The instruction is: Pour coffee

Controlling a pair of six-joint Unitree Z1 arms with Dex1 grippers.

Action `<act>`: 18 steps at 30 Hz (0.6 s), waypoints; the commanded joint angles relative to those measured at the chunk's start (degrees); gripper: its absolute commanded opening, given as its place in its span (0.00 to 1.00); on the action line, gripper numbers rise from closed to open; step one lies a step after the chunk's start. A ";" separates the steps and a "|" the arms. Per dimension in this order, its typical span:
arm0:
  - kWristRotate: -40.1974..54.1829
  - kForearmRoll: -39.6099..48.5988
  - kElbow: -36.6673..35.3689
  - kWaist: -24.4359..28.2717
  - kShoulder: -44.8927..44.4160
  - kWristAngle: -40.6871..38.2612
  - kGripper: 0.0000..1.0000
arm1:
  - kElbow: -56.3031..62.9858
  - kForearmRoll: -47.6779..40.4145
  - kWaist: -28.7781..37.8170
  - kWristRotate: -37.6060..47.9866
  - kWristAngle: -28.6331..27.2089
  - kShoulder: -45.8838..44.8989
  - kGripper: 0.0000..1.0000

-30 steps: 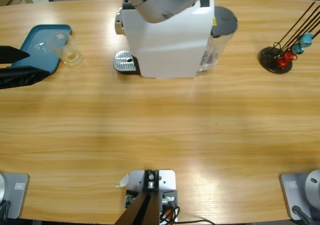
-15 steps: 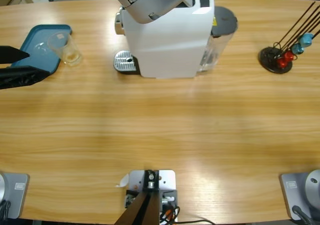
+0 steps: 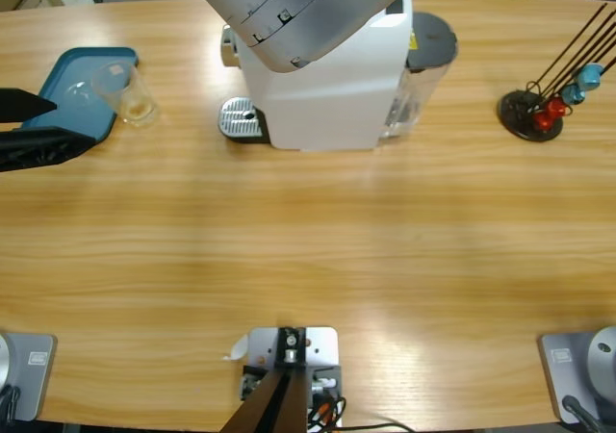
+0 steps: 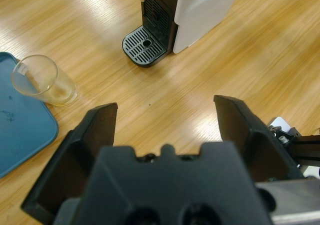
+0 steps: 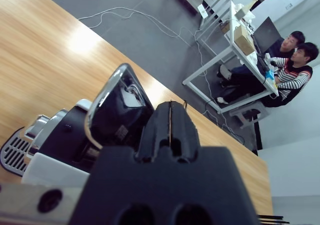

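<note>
Left end effector [image 4: 165, 117] hangs with its jaws spread wide and nothing between them, low over the bench [image 3: 308, 250] at its left end, facing the clear glass [image 4: 42, 80] and the coffee machine [image 4: 192, 10]. Right end effector [image 5: 170, 122] has its jaws pressed together, empty, just above the machine's raised chrome lever [image 5: 107, 97].

By my reading the task is barely begun. The glass sits on the corner of the blue tray [image 3: 58, 82], well apart from the machine, and the drip grate [image 3: 241, 118] under the spout is bare. A faint amber tint shows at the glass's bottom; whether that is liquid I cannot tell. Left to do: carry the glass to the grate, load and close the machine, brew.

From above, the silver arm [image 3: 289, 10] covers the machine's top, so the lever and capsule slot are hidden there. A capsule rack [image 3: 549, 106] at the right is partly cut off
</note>
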 commanded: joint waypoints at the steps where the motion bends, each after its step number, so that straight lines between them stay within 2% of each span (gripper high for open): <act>1: 0.93 -0.63 2.00 -0.60 1.59 -0.64 0.81 | 3.54 0.89 2.81 1.69 3.91 8.44 0.00; 18: 0.90 -0.42 2.02 -0.64 1.50 -0.57 0.81 | 3.79 0.98 2.97 5.00 5.87 11.06 0.00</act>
